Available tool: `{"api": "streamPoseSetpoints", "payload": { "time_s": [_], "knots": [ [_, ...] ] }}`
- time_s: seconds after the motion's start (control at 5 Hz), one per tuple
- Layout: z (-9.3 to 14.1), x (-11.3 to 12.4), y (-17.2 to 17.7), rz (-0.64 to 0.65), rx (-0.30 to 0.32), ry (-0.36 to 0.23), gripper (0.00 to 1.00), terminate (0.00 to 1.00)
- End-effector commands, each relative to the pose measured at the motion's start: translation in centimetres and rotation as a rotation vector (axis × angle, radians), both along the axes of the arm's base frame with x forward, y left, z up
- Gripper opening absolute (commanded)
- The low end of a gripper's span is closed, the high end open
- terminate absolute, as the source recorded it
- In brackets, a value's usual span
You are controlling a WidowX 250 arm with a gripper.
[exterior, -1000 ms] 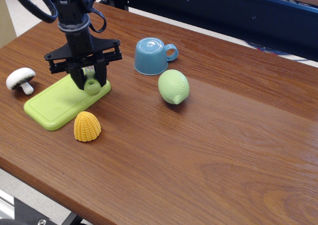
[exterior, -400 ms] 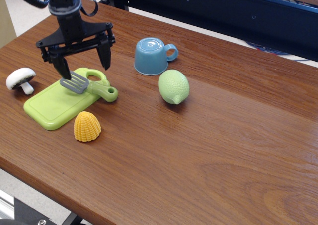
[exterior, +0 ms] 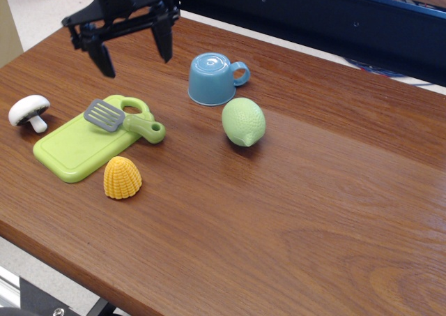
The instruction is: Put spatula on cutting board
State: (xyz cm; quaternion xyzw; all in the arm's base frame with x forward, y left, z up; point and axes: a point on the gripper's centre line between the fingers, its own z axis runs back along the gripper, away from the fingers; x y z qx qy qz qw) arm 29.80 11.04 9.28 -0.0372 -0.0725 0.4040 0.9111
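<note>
The spatula (exterior: 125, 121) lies on the far right part of the lime-green cutting board (exterior: 77, 146). Its grey slotted blade rests on the board and its chunky green handle sticks out over the board's right edge onto the table. My gripper (exterior: 135, 62) hangs well above the board's far end, open and empty, with its two black fingers spread wide. It touches nothing.
A white mushroom (exterior: 28, 111) stands left of the board. A yellow corn piece (exterior: 122, 178) sits just in front of the board. A blue cup (exterior: 212, 78) lies upside down behind a green lemon (exterior: 243, 121). A dark blue frame runs behind the wooden table.
My gripper let go of the spatula, which now lies on the board. The gripper rose up and back, away from the board, with its fingers open.
</note>
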Motion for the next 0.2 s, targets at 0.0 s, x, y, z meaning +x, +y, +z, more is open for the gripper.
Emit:
{"api": "streamPoseSetpoints", "payload": {
  "time_s": [0.0],
  "knots": [
    [2.64, 0.0, 0.58, -0.001, 0.031, -0.078, 1.0, 1.0]
  ]
}}
